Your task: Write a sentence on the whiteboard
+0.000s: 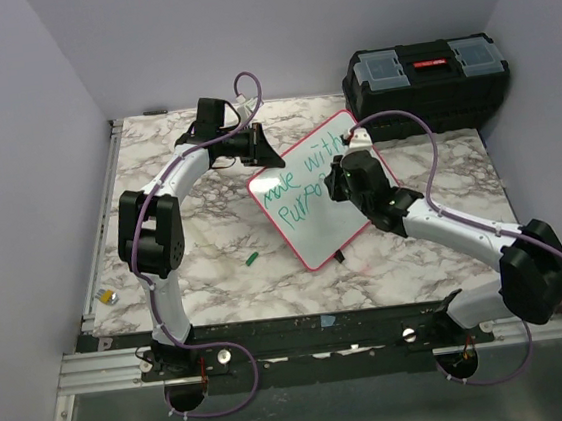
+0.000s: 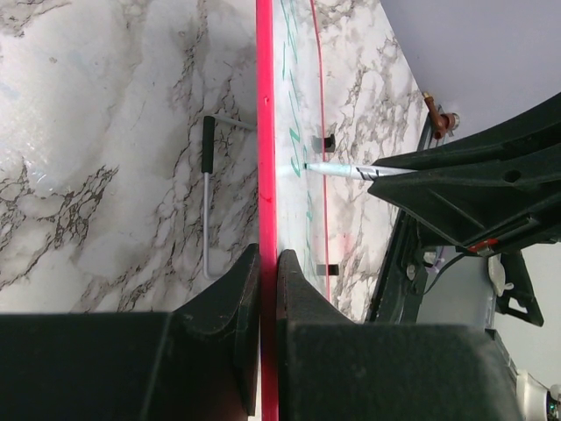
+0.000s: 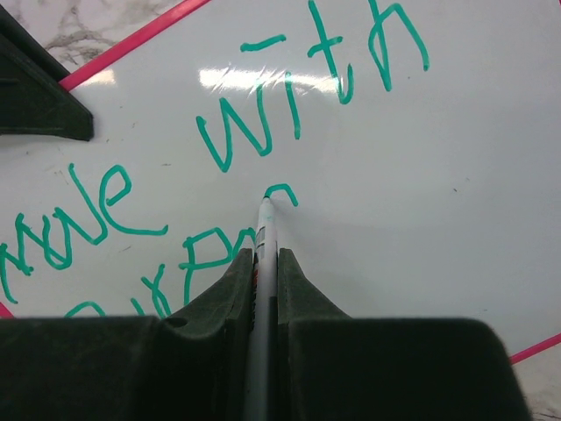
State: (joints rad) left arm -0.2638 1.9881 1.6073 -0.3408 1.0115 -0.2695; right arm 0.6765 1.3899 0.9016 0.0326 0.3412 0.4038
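The whiteboard (image 1: 313, 207), white with a pink-red frame, stands tilted in the middle of the marble table. Green writing on it reads "move with" and below that "purpo". My left gripper (image 1: 267, 158) is shut on the board's far-left edge; in the left wrist view its fingers (image 2: 235, 303) pinch the pink frame (image 2: 266, 132). My right gripper (image 1: 342, 178) hovers over the board's right half, shut on a white marker (image 3: 266, 241). The marker's green tip touches the board (image 3: 421, 175) at the end of a small curved stroke. The marker (image 2: 342, 170) also shows from the side in the left wrist view.
A black toolbox (image 1: 426, 80) stands at the back right, just behind the board. A green marker cap (image 1: 253, 259) lies on the table left of the board's near corner. A small yellowish object (image 1: 109, 297) sits by the left rail. A wire stand leg (image 2: 207, 197) shows beside the board.
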